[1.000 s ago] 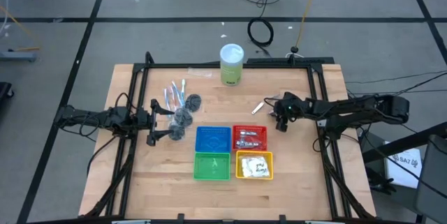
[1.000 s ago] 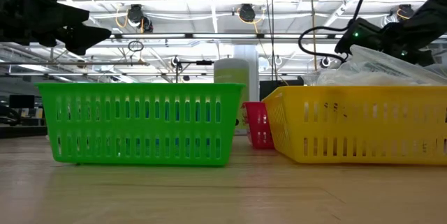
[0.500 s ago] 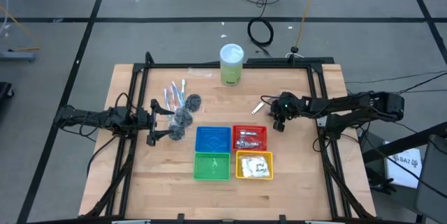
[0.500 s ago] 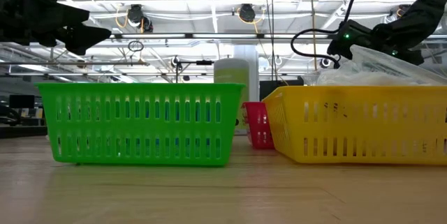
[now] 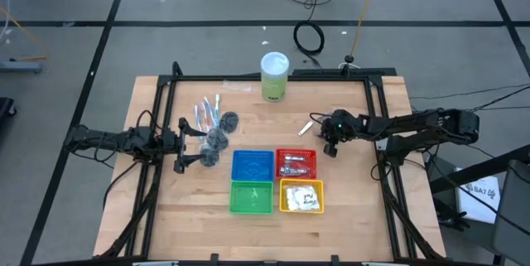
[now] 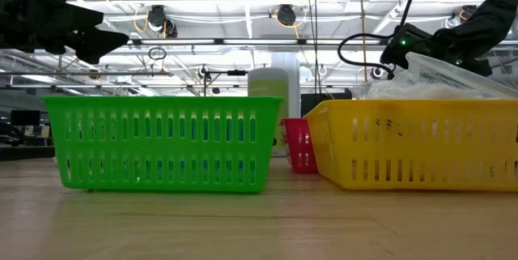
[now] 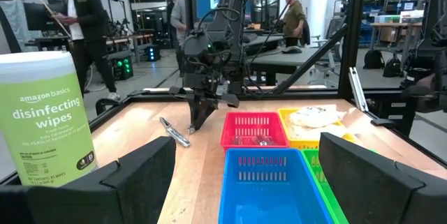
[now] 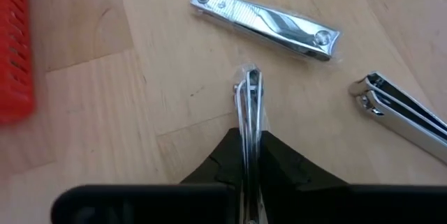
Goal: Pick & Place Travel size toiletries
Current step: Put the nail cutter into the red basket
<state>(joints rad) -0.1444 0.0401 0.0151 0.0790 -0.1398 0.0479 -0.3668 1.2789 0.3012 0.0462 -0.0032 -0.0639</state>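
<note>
Three shiny silver clipper-like toiletries lie near the table's right side [image 5: 308, 125]. My right gripper [image 5: 330, 143] points down over them, shut on one silver piece [image 8: 248, 105]. The other two lie flat on the wood beside it [image 8: 269, 23] [image 8: 399, 109]. Dark grey puffs [image 5: 217, 140] and clear-wrapped pale sticks [image 5: 206, 110] lie at the left, just in front of my left gripper [image 5: 187, 146], which is wide open and empty. More silver pieces lie in the red basket [image 5: 296, 163], and white sachets in the yellow basket [image 5: 301, 197]. My right gripper pinches the silver piece between its two fingers [image 8: 276, 158], which close on its flat sides. The piece stands on edge, and its free end [image 8: 252, 79] sticks out past the fingertips. The fingers come from above, pointing down. Whether the piece is clear of the wood, I cannot tell.
Blue [image 5: 252, 166], red, green [image 5: 251, 197] and yellow baskets stand in a square block at the table's middle. A tall green wipes cylinder [image 5: 274, 77] stands at the far edge. People stand in the room beyond the table [image 7: 77, 21].
My right gripper has moved down a little toward the wood. My left arm has kept still.
</note>
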